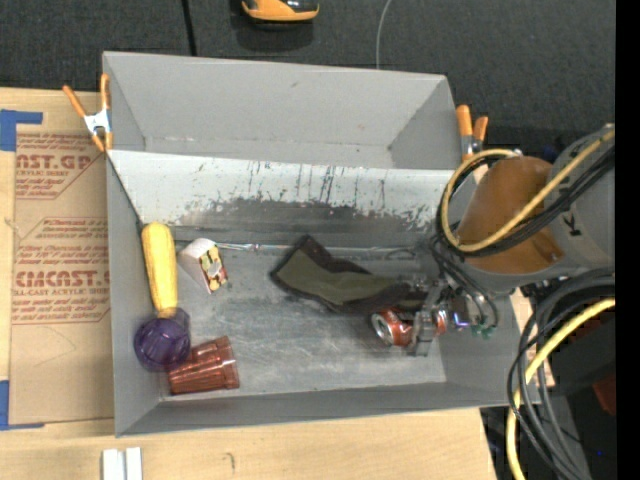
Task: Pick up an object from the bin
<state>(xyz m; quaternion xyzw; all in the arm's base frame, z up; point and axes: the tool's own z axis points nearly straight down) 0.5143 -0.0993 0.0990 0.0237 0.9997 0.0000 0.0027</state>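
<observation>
So the gripper (428, 324) is down at the right side of the bin (300, 118), right up against a crushed red can (393, 326) lying just beside the near edge of a dark olive cloth (330, 280), and honestly I can't tell if it's open or clamped on anything.

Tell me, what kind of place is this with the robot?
Probably a robot testing lab, not a home. A grey metal bin holds mismatched odds and ends, like a yellow corn-cob-shaped toy and a purple plastic ball, and a cabled robot arm's gripper hangs inside it.
</observation>
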